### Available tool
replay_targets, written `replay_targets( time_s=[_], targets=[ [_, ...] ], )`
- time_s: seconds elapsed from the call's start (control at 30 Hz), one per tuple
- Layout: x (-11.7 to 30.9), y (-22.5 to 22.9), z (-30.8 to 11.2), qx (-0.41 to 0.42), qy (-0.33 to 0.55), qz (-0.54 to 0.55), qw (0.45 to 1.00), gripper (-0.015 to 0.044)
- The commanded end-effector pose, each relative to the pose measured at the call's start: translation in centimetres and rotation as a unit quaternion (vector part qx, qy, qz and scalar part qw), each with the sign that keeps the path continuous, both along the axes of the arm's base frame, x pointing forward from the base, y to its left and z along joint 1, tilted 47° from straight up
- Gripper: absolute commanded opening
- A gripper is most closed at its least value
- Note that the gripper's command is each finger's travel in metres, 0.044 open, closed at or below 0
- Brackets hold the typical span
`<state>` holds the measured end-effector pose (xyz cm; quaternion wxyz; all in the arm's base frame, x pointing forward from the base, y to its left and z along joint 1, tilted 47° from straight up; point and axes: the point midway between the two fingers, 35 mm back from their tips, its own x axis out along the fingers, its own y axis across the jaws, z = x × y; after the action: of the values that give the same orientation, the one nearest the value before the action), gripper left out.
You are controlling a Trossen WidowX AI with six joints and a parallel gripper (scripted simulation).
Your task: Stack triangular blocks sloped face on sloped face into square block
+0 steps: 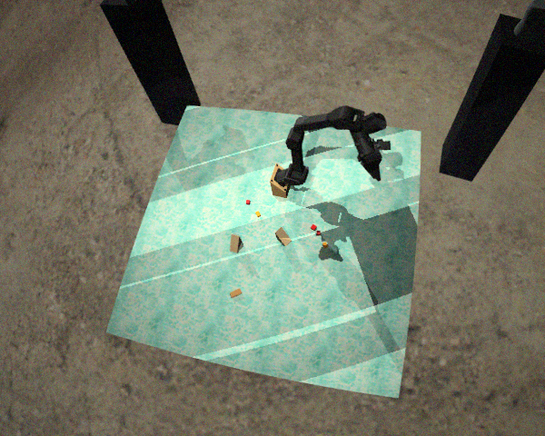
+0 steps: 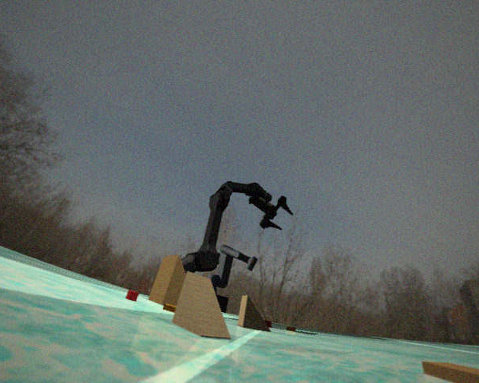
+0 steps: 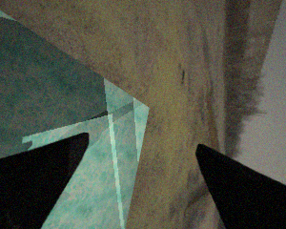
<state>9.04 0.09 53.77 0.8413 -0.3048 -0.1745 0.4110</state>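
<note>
Two wooden triangular blocks stand apart on the table. The left block [image 1: 235, 242] [image 2: 200, 306] looks large in the exterior view, narrowing towards its top. The right block [image 1: 282, 236] [image 2: 248, 315] stands to its right, turned at a different angle, with a slope visible. Neither block touches the other. My gripper [image 1: 377, 173] [image 2: 286, 221] [image 3: 143, 143] is open and empty, high above the table on the right side, well away from both blocks. The wrist view shows neither block. Exact facing of the sloped faces is hard to tell.
A wooden piece [image 1: 279, 188] [image 2: 165, 280] stands at the arm's base. A flat wooden piece [image 1: 235, 292] [image 2: 456, 372] lies near the front. Small cubes lie around: red [image 1: 248, 202], yellow [image 1: 257, 213], another red [image 1: 313, 227], orange [image 1: 324, 244]. Black pillars stand beyond the table.
</note>
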Motion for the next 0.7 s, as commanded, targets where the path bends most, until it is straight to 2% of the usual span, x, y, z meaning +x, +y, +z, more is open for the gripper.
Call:
replay_targets(
  time_s=[0.0, 0.2, 0.4, 0.53, 0.67],
  targets=[
    [-0.1, 4.9, -0.6, -0.056, 0.010, -0.029, 0.998, 0.0440],
    [2.4, 12.0, -3.0, -0.143, 0.047, -0.081, 0.985, 0.0440],
    [8.3, 17.2, -7.8, -0.230, 0.118, -0.131, 0.957, 0.0440],
    [13.3, 18.8, -12.1, -0.274, 0.184, -0.162, 0.930, 0.0440],
    [17.7, 17.8, -15.8, -0.297, 0.241, -0.195, 0.903, 0.0440]
  ],
)
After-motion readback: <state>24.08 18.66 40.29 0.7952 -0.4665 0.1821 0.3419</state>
